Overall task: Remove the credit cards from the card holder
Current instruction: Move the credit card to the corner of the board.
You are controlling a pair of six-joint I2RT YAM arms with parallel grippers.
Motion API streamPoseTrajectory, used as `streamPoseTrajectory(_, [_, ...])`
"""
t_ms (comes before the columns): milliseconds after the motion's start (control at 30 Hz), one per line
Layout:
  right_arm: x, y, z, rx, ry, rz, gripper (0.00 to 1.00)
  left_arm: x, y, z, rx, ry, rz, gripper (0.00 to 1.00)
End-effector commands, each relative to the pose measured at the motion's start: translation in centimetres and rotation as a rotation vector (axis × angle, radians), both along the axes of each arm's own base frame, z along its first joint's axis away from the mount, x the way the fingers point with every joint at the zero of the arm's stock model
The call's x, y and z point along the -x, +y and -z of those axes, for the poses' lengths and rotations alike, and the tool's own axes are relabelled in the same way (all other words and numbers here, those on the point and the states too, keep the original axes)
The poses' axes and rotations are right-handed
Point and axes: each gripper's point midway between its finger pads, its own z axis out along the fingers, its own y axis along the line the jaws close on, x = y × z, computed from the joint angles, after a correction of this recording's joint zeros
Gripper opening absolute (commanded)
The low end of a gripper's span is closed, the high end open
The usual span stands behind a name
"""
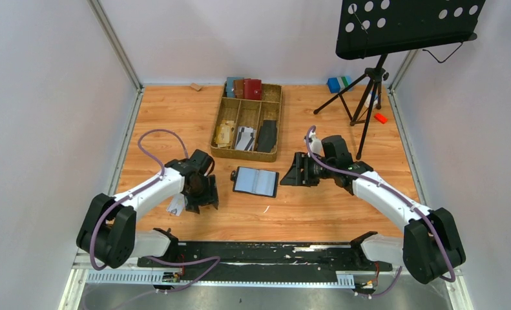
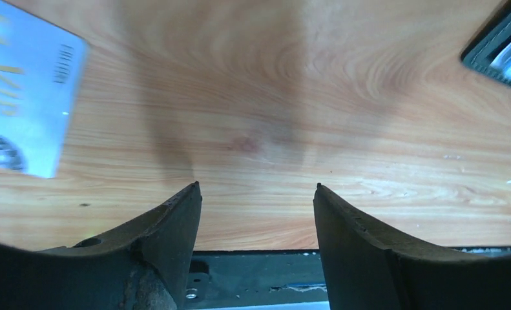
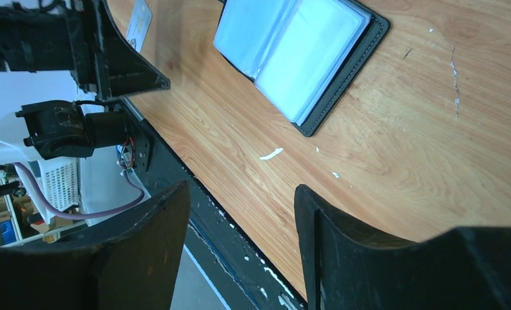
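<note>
The card holder lies open on the wooden table between the two arms, a black case with grey-blue sleeve pages; its corner shows in the left wrist view. One whitish credit card lies flat on the table just left of my left gripper; it also shows as the credit card and, edge-on, the credit card. My left gripper is open over bare wood, nothing between its fingers. My right gripper sits right of the holder, open and empty.
A wooden compartment tray stands behind the holder with red, brown and blue wallets, cards and a black flat piece. A music stand on a tripod stands at back right, with blue and red items near it. A black rail runs along the near edge.
</note>
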Motion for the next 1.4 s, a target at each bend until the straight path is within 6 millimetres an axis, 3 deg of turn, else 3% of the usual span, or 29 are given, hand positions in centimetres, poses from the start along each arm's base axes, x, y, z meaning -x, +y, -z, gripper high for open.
streamPoseTrajectory(0, [0.2, 0.5, -1.2, -0.042, -0.034, -0.017, 0.6, -3.8, 3.2, -3.0, -0.163, -0.121, -0.037, 0.73])
streamPoseTrajectory(167, [0.7, 0.3, -1.3, -0.042, -0.03, -0.026, 0.6, -7.3, 6.5, -4.9, -0.198, -0.179, -0.202, 0.69])
streamPoseTrajectory(400, [1.5, 0.0, -1.8, -0.047, -0.038, -0.034, 0.6, -9.6, 12.7, -4.6, -0.229, -0.193, -0.472, 0.57])
streamPoseTrajectory(500, [2.0, -0.2, -2.0, -0.047, -0.043, -0.04, 0.6, -9.9, 15.1, -3.8, -0.253, -0.178, -0.562, 0.41])
streamPoseTrajectory(600, [2.4, -0.4, -2.3, -0.041, -0.048, -0.045, 0.6, -9.6, 16.9, -3.0, -0.276, -0.148, -0.623, 0.13])
streamPoseTrajectory(667, [2.5, -0.6, -2.4, -0.036, -0.054, -0.047, 0.6, -9.3, 17.6, -2.3, -0.283, -0.123, -0.652, 0.0])
streamPoseTrajectory(833, [2.4, -0.6, -2.7, -0.034, -0.071, -0.048, 0.6, -8.1, 16.6, 0.5, -0.234, -0.067, -0.689, 0.0])
streamPoseTrajectory(1033, [2.3, -0.7, -3.3, -0.034, -0.085, -0.049, 0.59, -5.3, 14.7, 3.6, -0.169, 0.011, -0.702, 0.0])
streamPoseTrajectory(1367, [2.1, -0.4, -2.9, -0.056, -0.076, -0.044, 0.59, -1.3, 10.9, 4.0, -0.049, 0.025, -0.699, 0.0])
